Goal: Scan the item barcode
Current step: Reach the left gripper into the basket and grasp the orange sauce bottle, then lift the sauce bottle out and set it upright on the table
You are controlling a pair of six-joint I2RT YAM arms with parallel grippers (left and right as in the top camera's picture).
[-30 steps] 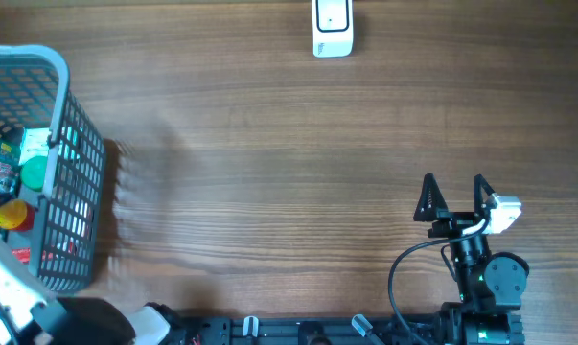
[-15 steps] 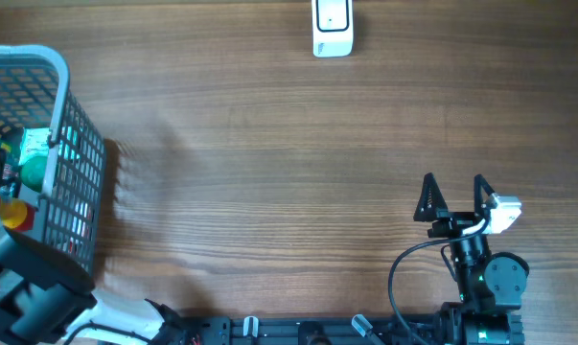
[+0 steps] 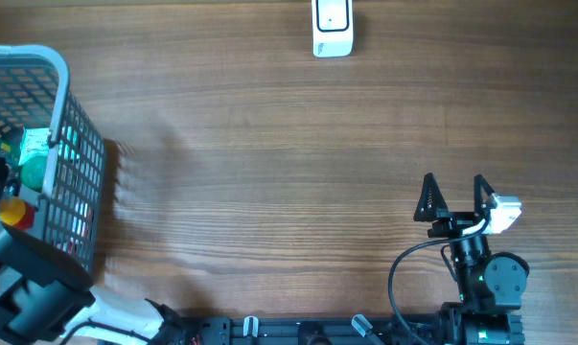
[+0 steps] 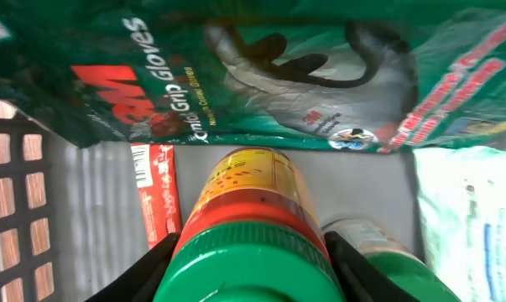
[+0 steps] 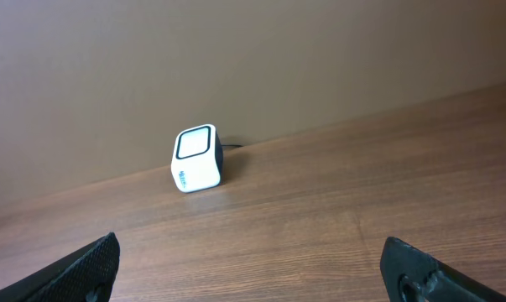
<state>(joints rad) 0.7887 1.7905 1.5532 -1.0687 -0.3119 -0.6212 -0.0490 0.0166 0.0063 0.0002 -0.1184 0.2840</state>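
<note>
Inside the grey basket (image 3: 63, 96) at the table's left edge, my left gripper (image 4: 251, 252) is shut on a bottle (image 4: 248, 197) with a green cap, red collar and yellow body. Its black fingers (image 4: 156, 264) press both sides of the cap. In the overhead view both arms show, the left reaching into the basket from the near side. The white barcode scanner (image 3: 333, 29) (image 5: 196, 158) stands at the table's far edge. My right gripper (image 3: 453, 196) (image 5: 261, 268) hangs open and empty near the front right, pointing at the scanner.
The basket also holds a green glove packet (image 4: 261, 75), a red packet (image 4: 156, 193), a second green-capped bottle (image 4: 387, 260) touching the held one on its right, and a pale bag (image 4: 471, 218). Bare wooden table (image 3: 269, 172) lies between basket and scanner.
The left arm has swung further over the basket's near corner, and its jaws have closed from wide open onto the bottle's cap. The right arm has not moved.
</note>
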